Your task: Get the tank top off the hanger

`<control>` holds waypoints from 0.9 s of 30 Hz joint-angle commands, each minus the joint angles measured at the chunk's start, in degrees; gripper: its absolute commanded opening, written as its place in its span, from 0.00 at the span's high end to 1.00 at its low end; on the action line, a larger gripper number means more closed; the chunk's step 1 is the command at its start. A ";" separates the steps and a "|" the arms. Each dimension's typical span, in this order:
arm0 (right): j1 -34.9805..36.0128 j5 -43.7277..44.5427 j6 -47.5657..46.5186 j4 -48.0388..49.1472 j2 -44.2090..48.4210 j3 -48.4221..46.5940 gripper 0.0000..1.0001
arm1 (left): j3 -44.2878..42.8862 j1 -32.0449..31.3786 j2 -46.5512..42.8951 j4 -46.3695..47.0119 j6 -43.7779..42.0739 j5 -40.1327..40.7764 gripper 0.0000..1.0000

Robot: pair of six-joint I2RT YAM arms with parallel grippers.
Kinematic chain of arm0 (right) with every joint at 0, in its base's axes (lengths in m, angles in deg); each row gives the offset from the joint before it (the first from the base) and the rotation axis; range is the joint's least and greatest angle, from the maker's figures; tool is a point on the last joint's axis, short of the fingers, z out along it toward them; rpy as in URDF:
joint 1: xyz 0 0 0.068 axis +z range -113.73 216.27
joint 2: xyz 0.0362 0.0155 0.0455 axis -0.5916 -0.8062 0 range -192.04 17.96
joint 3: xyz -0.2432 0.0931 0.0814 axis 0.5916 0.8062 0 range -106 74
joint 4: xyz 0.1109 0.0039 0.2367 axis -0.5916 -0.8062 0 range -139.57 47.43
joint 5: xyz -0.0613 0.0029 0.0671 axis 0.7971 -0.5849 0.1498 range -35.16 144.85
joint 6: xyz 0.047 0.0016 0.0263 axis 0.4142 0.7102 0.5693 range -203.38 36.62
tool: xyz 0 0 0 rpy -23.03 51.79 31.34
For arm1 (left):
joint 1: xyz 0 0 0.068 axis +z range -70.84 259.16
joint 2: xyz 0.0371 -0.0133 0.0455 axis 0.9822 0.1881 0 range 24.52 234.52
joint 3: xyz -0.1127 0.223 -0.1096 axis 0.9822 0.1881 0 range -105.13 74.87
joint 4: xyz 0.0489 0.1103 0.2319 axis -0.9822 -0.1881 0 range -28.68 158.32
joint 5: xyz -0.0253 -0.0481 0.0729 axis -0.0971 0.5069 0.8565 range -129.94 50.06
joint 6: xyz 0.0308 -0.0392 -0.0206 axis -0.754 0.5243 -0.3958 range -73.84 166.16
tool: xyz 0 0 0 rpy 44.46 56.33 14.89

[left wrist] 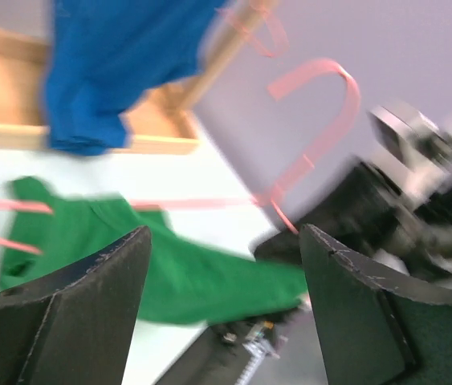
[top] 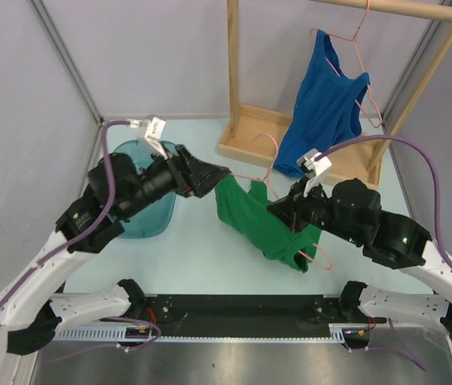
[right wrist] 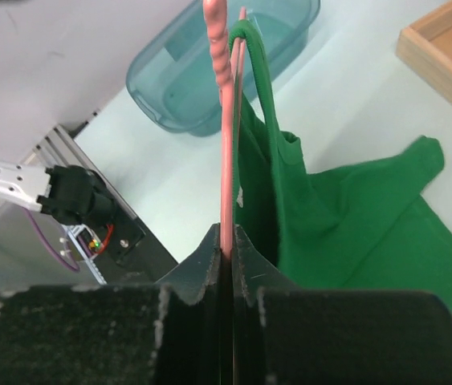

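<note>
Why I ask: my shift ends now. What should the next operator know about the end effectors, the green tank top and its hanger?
Right end effector: shut on the pink hanger.
Left end effector: open, close to the green tank top, gripping nothing.
Green tank top: still on the hanger, one strap looped over it.
Done: hanger grasped.
Left: pull the top off the hanger, probably with the left end effector.
</note>
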 commanded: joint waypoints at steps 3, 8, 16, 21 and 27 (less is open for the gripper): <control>4.99 8.41 0.72 4.08 1.59 0.99 1.00 | -5.47 -4.19 8.46 -12.27 -3.89 17.91 0.23; 6.22 9.47 0.90 3.73 3.00 1.69 1.00 | -4.94 -6.39 11.18 -13.32 -3.72 21.35 0.28; 6.58 9.03 1.25 3.47 5.02 3.28 1.00 | -5.20 -6.75 14.96 -13.42 -3.10 24.60 0.28; 6.67 8.85 1.43 3.38 5.81 3.89 1.00 | -4.59 -6.75 15.23 -10.52 -3.45 21.54 0.23; 6.67 9.03 1.43 2.76 5.90 3.81 1.00 | -2.22 -6.75 14.61 -5.86 -2.93 16.87 0.16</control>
